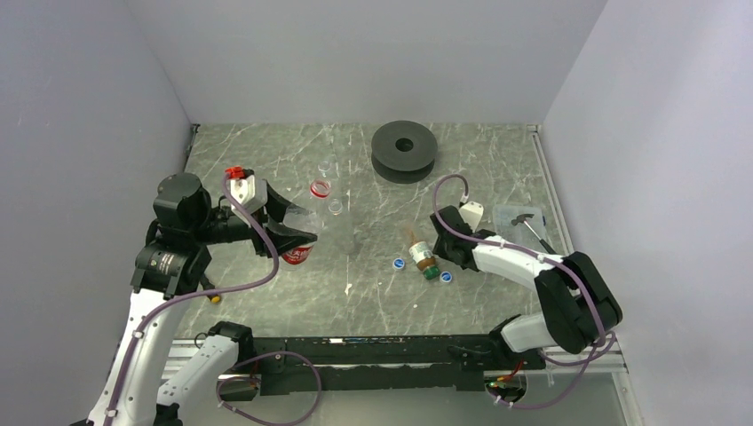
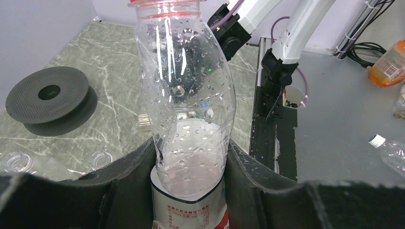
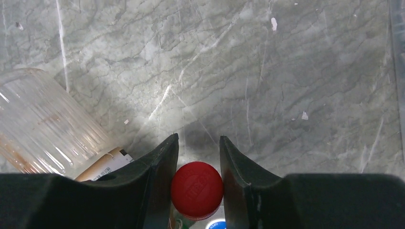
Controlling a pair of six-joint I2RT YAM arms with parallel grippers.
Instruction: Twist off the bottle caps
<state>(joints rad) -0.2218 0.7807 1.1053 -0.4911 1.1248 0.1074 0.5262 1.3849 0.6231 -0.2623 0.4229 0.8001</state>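
Red-label bottle (image 2: 184, 95): clamped low on the body, at the label, between the fingers of the left end effector (image 1: 297, 240), at the left of the worktop (image 1: 497, 169). The neck points away from the wrist. A red neck ring shows, and the mouth is open, with no cap on.

Red cap (image 3: 197, 190): pinched between the fingers of the right end effector (image 3: 197, 160), right of centre, well apart from the red-label bottle. Judged: this cap is off that bottle.

Amber bottle (image 1: 421, 256): on its side, just beside the right end effector. Green cap (image 1: 432, 273) at its near end looks in place. Judged: not yet undone.

Two clear bottles (image 1: 336, 206): upright, mid-worktop, between the two arms. Mouths look open. Two blue caps (image 1: 400, 263) lie loose on either side of the amber bottle's near end, probably theirs.

Progress, as a judgement: three of four uncapped, amber bottle left. The red cap would need setting down before the right end effector can take another.

Black spool (image 1: 404, 149): far centre, apart from both arms.
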